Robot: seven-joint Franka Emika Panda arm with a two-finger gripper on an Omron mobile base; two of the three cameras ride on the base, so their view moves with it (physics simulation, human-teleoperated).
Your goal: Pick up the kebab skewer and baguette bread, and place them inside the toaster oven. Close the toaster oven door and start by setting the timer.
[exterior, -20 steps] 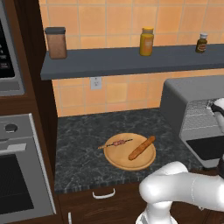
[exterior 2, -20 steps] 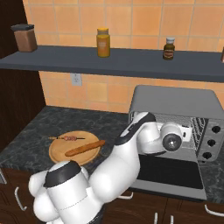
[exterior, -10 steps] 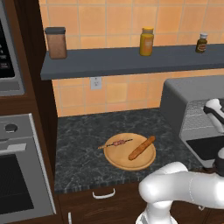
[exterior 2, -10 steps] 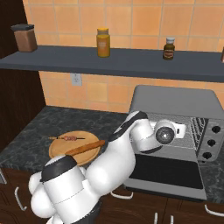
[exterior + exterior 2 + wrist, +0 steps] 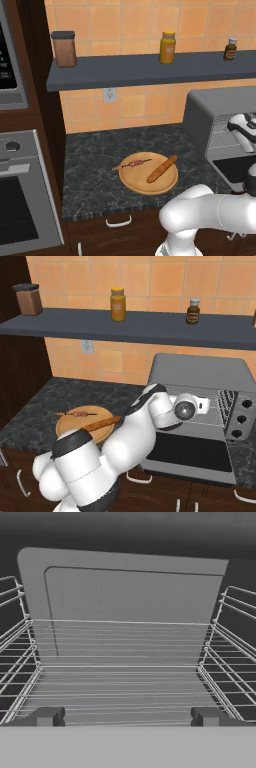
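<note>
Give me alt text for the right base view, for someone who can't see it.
A white robot arm reaches from the lower left, its open gripper at the mouth of a grey toaster oven whose door lies folded down. Left of it on the dark counter, a round wooden board holds a kebab skewer and baguette bread; three jars stand on the shelf above.

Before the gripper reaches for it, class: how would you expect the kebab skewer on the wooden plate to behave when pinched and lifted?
The kebab skewer looks very thin, so it is probably light and stiff. Lying flat on the wooden plate, it may roll or slip from a pinch. The meat chunks sit mid-stick, so a centre grip would likely balance.
</note>
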